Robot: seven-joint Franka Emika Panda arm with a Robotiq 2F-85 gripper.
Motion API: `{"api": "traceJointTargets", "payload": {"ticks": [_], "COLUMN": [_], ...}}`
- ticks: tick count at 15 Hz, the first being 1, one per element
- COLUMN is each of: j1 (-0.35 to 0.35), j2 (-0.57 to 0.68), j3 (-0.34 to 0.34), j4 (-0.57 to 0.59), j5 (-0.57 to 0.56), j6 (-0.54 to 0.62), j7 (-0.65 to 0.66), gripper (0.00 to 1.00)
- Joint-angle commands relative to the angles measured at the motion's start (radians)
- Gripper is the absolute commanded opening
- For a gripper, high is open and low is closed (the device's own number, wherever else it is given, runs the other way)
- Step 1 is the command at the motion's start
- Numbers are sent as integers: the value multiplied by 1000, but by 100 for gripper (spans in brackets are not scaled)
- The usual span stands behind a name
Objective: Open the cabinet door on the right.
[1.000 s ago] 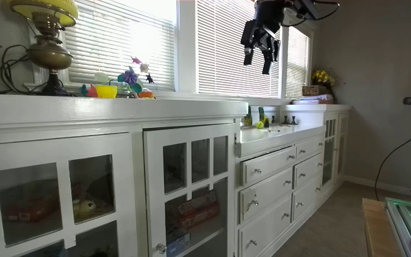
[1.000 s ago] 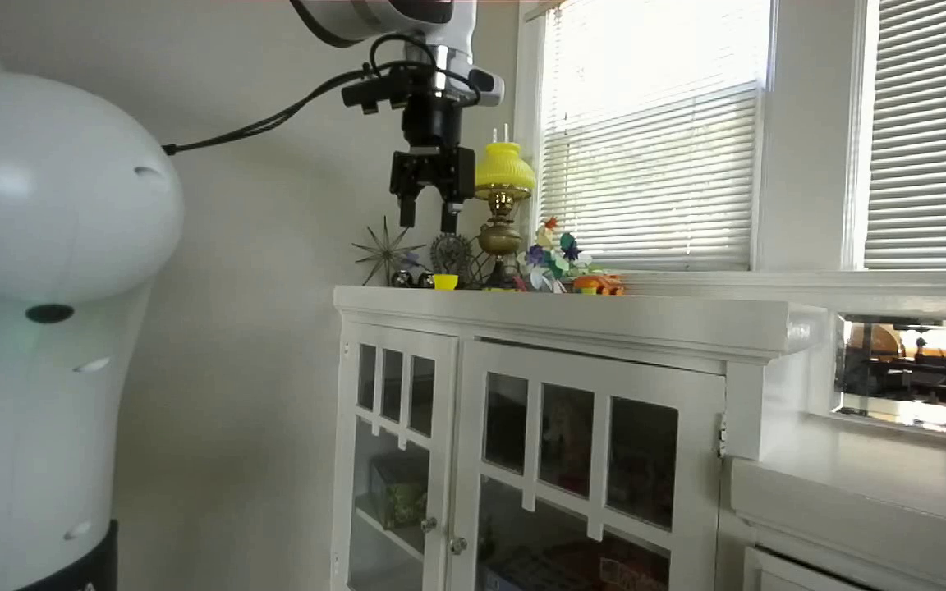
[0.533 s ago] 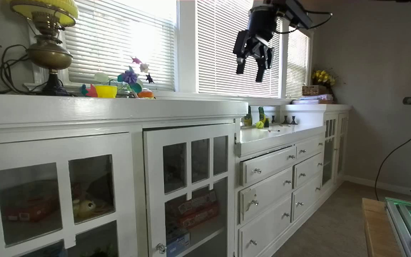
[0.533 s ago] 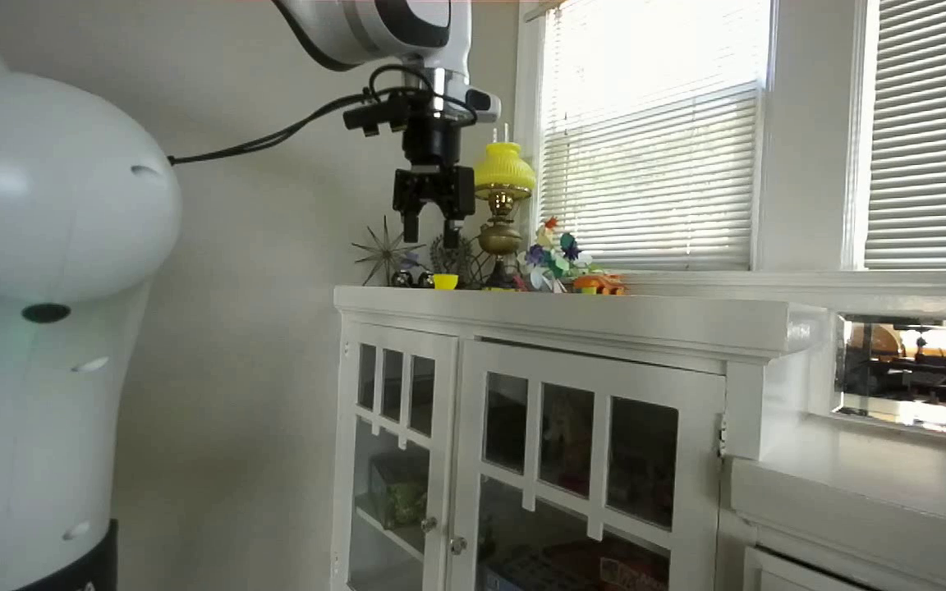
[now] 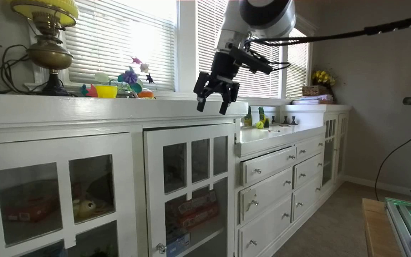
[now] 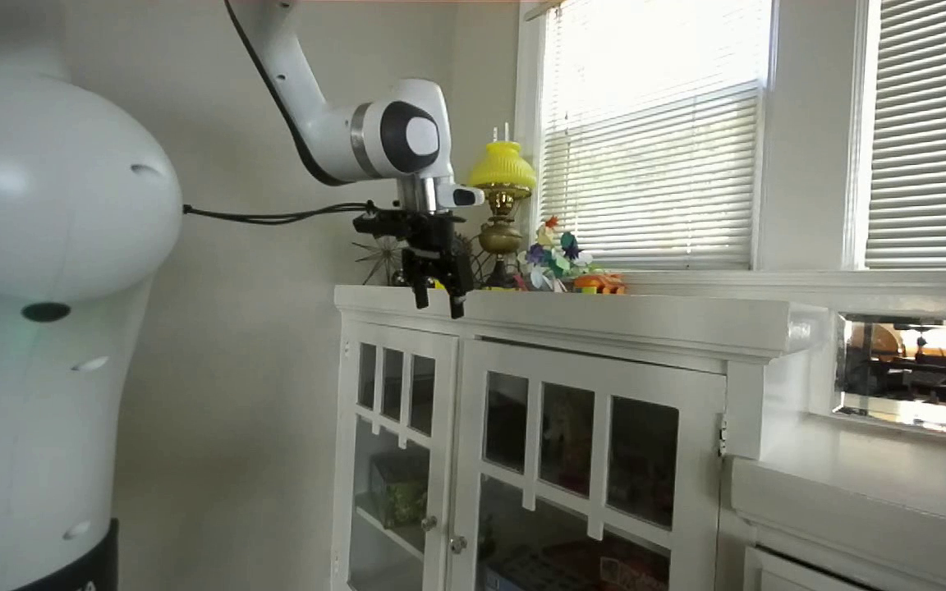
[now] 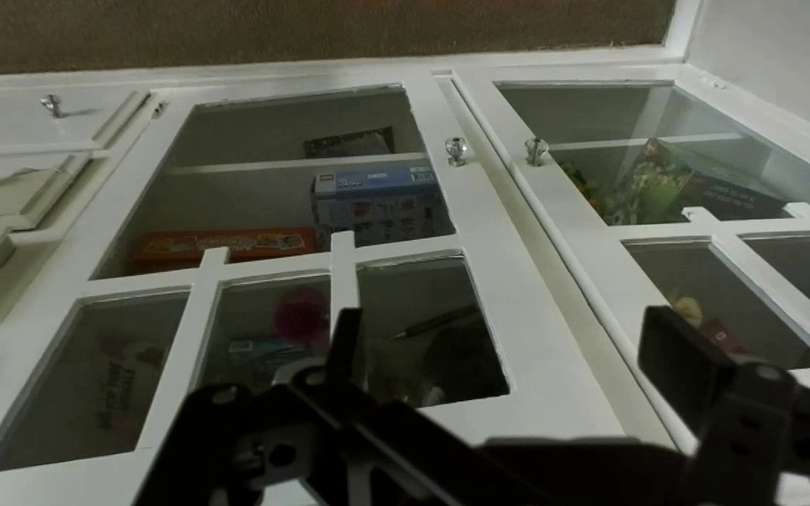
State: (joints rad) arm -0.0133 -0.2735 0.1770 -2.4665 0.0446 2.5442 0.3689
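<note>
A yellow-shaded lamp [image 5: 49, 55], a yellow bowl [image 5: 106, 91] and colourful flowers [image 5: 130, 76] stand near white window blinds [image 5: 120, 43].

cabinet door [image 5: 196, 186]: painted wood, semi-gloss; panes [image 5: 200, 160] smooth clear glass | knob [image 7: 455, 150]: faceted, glass-like, shiny | drawer front [image 5: 268, 194]: painted, satin, chipped | end effector [image 5: 212, 107]: matt, metal/plastic unclear | arm [image 6: 333, 139]: smooth, glossy | lamp [image 5: 50, 57]: polished brass-look, shade [image 6: 502, 170] ribbed, glossy | box [image 7: 384, 200]: smooth printed card-look | carpet [image 5: 314, 221]: matt, rough
</note>
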Motion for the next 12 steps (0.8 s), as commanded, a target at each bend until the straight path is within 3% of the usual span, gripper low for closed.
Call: {"api": "traceJointTargets", "payload": {"ticks": [1, 4, 6, 7, 8, 12], "j1": [3, 4, -27, 27, 2, 11], "j2": [131, 213, 274, 201, 219, 219], "j3": [26, 33, 55, 4, 29, 17], "j4": [68, 113, 149, 90, 97, 96], "j5": [-68, -148, -274, -172, -185, -184], "j6": [117, 210, 276, 227, 238, 237], "j7": [73, 121, 186, 108, 122, 120], "gripper": [100, 100, 100, 100, 100, 100]}}
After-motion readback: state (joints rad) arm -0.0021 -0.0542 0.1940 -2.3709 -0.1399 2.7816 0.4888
